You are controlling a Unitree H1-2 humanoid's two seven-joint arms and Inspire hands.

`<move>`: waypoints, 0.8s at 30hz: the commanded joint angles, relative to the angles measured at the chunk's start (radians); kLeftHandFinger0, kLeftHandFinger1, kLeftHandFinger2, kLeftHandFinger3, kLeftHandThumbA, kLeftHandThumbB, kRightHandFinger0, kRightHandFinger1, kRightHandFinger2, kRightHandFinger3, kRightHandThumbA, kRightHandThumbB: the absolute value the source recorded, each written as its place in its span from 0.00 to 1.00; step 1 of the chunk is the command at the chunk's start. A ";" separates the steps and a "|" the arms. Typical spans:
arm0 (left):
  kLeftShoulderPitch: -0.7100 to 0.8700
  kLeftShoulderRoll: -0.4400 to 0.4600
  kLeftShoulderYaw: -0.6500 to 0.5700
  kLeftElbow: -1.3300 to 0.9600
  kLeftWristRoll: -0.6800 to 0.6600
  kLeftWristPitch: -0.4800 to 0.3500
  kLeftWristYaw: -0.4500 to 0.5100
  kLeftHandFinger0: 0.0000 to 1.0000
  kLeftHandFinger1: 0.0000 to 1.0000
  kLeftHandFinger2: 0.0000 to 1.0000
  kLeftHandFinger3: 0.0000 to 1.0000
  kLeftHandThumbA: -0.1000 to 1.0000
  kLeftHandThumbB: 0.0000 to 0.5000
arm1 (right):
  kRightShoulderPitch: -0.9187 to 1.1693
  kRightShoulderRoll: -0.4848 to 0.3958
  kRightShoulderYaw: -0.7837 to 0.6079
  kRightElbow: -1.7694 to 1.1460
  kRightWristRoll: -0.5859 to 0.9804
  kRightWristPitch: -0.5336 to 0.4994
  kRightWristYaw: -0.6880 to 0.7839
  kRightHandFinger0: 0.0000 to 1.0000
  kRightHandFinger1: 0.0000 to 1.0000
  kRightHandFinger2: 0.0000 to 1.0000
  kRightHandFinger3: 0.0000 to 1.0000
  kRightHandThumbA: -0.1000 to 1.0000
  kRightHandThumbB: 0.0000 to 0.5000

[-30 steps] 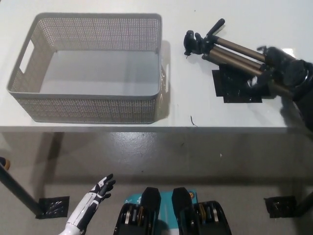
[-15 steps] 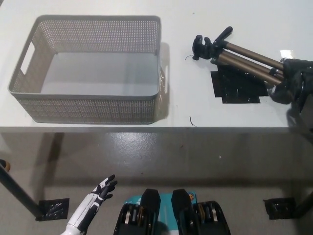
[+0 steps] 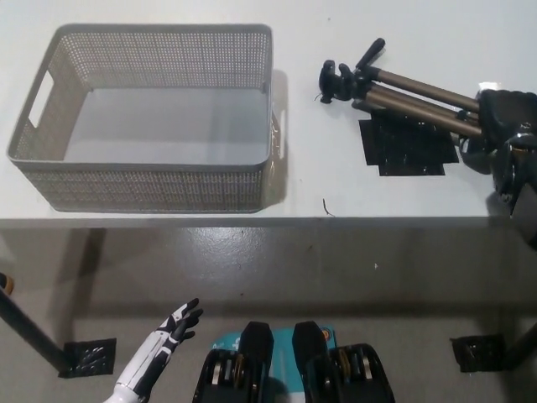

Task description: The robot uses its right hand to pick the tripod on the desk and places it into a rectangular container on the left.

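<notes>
1. The tripod [image 3: 403, 87] lies folded on the white counter [image 3: 336, 180], well right of the empty basket [image 3: 151, 176], its head pointing toward the basket.
2. The black right hand [image 3: 503, 126] covers the leg ends; whether its fingers are closed on them I cannot tell.
3. It looks rigid, smooth-legged and head-heavy, so a grip nearer mid-leg would probably tip less.
4. The white left hand [image 3: 176, 323] rests low, fingers spread.
</notes>
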State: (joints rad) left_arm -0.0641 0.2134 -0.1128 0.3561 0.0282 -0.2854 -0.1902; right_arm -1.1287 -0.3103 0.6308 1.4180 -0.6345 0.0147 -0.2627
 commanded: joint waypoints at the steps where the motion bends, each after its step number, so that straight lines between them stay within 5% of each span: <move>1: -0.014 0.009 0.004 -0.013 -0.007 -0.018 -0.016 1.00 1.00 1.00 1.00 1.00 1.00 | -0.106 -0.019 -0.004 -0.040 -0.015 -0.137 -0.118 0.00 0.37 0.84 0.67 0.00 0.31; 2: -0.015 0.009 0.005 -0.014 -0.007 -0.017 -0.016 1.00 1.00 1.00 1.00 1.00 1.00 | -0.114 -0.023 -0.004 -0.044 -0.017 -0.150 -0.125 0.00 0.43 0.99 0.86 0.00 0.06; 3: -0.016 0.012 0.003 -0.011 0.003 -0.024 -0.013 1.00 1.00 1.00 1.00 1.00 1.00 | -0.128 -0.030 -0.004 -0.057 -0.022 -0.177 -0.156 0.04 0.50 0.98 0.91 0.00 0.33; 4: -0.016 0.012 0.003 -0.012 0.002 -0.018 -0.014 1.00 1.00 1.00 1.00 1.00 1.00 | -0.156 -0.038 -0.013 -0.077 -0.018 -0.179 -0.143 0.11 0.54 0.96 0.92 0.00 0.30; 5: -0.016 0.011 0.002 -0.016 0.003 -0.006 -0.014 1.00 1.00 1.00 1.00 1.00 1.00 | -0.185 -0.050 -0.025 -0.113 -0.013 -0.185 -0.132 0.01 0.43 0.86 0.82 0.00 0.32; 6: -0.015 0.008 0.001 -0.015 0.001 -0.007 -0.015 1.00 1.00 1.00 1.00 1.00 1.00 | -0.192 -0.057 -0.031 -0.130 -0.013 -0.200 -0.141 0.00 0.41 0.84 0.73 0.00 0.34; 9: -0.013 0.009 -0.002 -0.009 0.006 -0.021 -0.014 1.00 1.00 1.00 1.00 1.00 1.00 | -0.221 -0.090 -0.068 -0.274 -0.014 -0.196 -0.115 0.00 0.36 0.84 0.70 0.00 0.41; 11: -0.009 0.011 -0.001 -0.007 0.003 -0.022 -0.016 1.00 1.00 1.00 1.00 1.00 1.00 | -0.239 -0.106 -0.072 -0.337 -0.032 -0.199 -0.104 0.00 0.49 0.99 0.86 0.00 0.41; 12: -0.009 0.011 -0.002 -0.007 0.002 -0.022 -0.018 1.00 1.00 1.00 1.00 1.00 1.00 | -0.240 -0.110 -0.076 -0.351 -0.035 -0.201 -0.100 0.00 0.55 0.99 0.98 0.00 0.42; 13: -0.007 0.010 -0.002 -0.004 0.003 -0.023 -0.016 1.00 1.00 1.00 1.00 1.00 1.00 | -0.239 -0.114 -0.086 -0.374 -0.032 -0.224 -0.110 0.00 0.55 0.96 1.00 0.00 0.38; 17: 0.003 0.006 -0.004 -0.006 0.010 -0.022 -0.009 1.00 1.00 1.00 1.00 1.00 1.00 | -0.253 -0.116 -0.114 -0.466 -0.042 -0.202 -0.075 0.00 0.28 0.78 0.68 0.00 0.31; 21: 0.013 0.008 -0.006 0.004 0.018 -0.039 -0.005 1.00 1.00 1.00 1.00 1.00 1.00 | -0.258 -0.112 -0.143 -0.528 -0.046 -0.196 -0.062 0.00 0.26 0.81 0.75 0.00 0.27; 24: 0.016 0.013 -0.011 0.009 0.043 -0.053 0.004 1.00 1.00 1.00 1.00 1.00 1.00 | -0.262 -0.116 -0.160 -0.560 -0.047 -0.188 -0.028 0.00 0.33 0.84 0.85 0.00 0.22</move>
State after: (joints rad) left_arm -0.0567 0.2134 -0.1176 0.3686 0.0386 -0.2899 -0.1903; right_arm -1.2795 -0.3858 0.5153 0.9312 -0.6760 -0.1506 -0.2881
